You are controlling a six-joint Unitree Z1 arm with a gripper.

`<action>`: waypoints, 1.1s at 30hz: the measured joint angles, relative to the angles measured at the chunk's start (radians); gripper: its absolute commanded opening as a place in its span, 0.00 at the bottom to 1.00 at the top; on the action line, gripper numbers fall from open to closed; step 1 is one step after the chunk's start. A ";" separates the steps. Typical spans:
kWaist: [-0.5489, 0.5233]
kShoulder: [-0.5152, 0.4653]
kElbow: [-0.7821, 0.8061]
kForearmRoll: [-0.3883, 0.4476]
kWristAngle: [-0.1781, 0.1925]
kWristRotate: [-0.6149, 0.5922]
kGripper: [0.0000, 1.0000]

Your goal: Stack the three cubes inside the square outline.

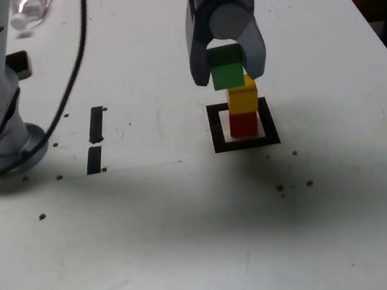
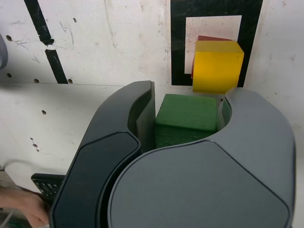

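The work surface was a white table (image 1: 194, 247) with scuffs, small dark specks and scattered holes across its top. Two short black tape strips (image 1: 95, 139) lay end to end on it, towards the exterior view's left. A broad soft shadow crossed the middle of the tabletop. A black cable (image 1: 72, 75) trailed over the surface at the exterior view's left. Beyond the far right edge the surroundings were dark and indistinct.
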 measured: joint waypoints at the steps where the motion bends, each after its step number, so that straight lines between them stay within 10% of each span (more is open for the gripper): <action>1: 0.000 0.003 -0.006 -0.002 0.001 -0.001 0.26; 33: 0.061 0.059 -0.035 0.000 0.011 0.010 0.29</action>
